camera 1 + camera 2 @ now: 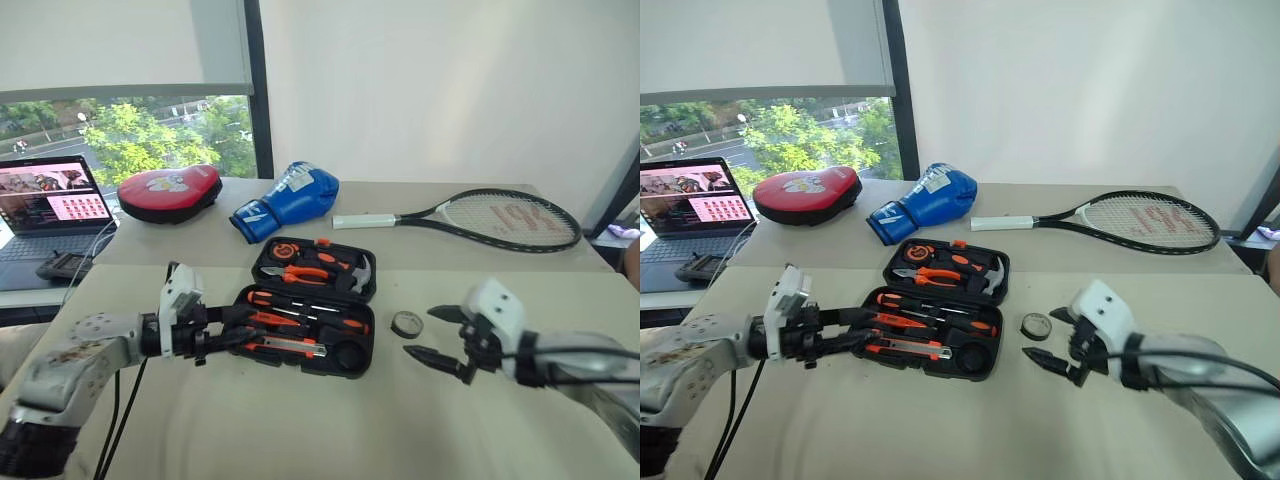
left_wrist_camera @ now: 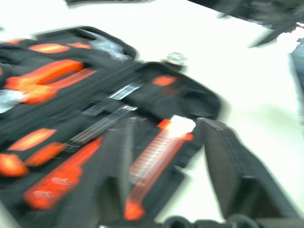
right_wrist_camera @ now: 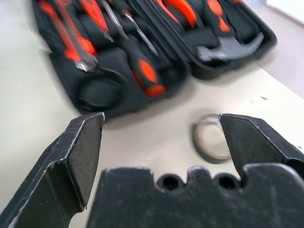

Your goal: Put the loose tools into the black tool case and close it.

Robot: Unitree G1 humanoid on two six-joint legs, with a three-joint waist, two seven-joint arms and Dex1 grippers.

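Tape roll [image 1: 406, 324] lies flat at 3 o'clock of open tool case [image 1: 300, 345], looks light and stiff, best pinched across its rim; right gripper [image 1: 436, 334] jaws apart nearby, left gripper [image 1: 232, 335] jaws apart, empty.

the black tool case [image 1: 312, 310] lies open on the table — screwdrivers [image 1: 290, 320] and orange-and-black utility knife [image 1: 290, 345] in its near half. the small black tape roll [image 1: 406, 324] lies flat at its 3 o'clock — just beside.
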